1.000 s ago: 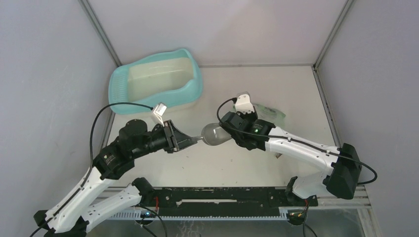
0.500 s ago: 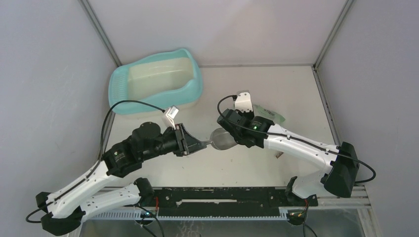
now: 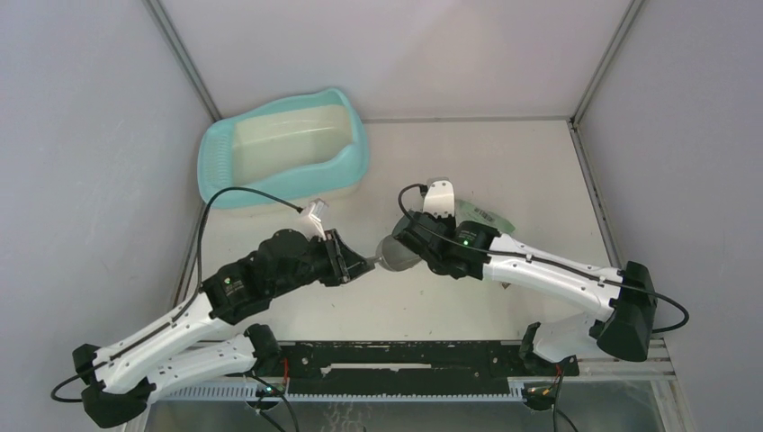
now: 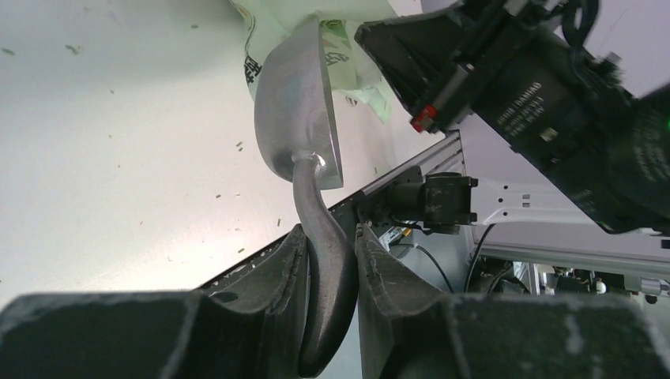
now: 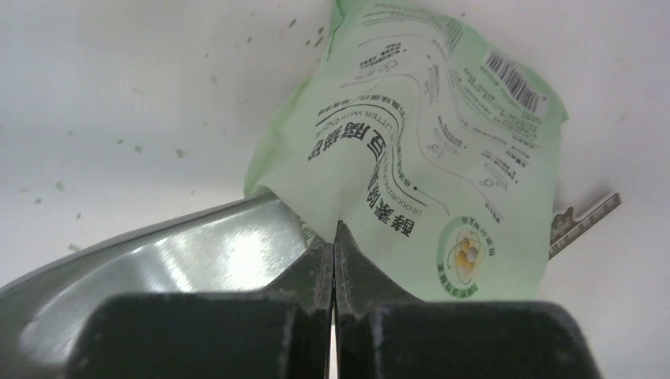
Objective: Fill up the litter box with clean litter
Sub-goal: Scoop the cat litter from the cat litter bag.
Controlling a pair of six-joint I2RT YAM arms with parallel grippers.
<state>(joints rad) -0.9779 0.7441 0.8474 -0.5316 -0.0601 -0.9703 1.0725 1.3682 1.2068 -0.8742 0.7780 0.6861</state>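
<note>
Left wrist view: we see the left gripper clamped on the scoop handle, bowl at the bag, whose edge the right gripper pinches. The litter box sits upper left in the top view, well apart. If that thin pinch slips, we spill litter.

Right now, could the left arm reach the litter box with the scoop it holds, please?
Probably yes: the left gripper grips the scoop by its handle, and nothing stands between it and the litter box. The right gripper, pinching the bag, is on the other side.
</note>
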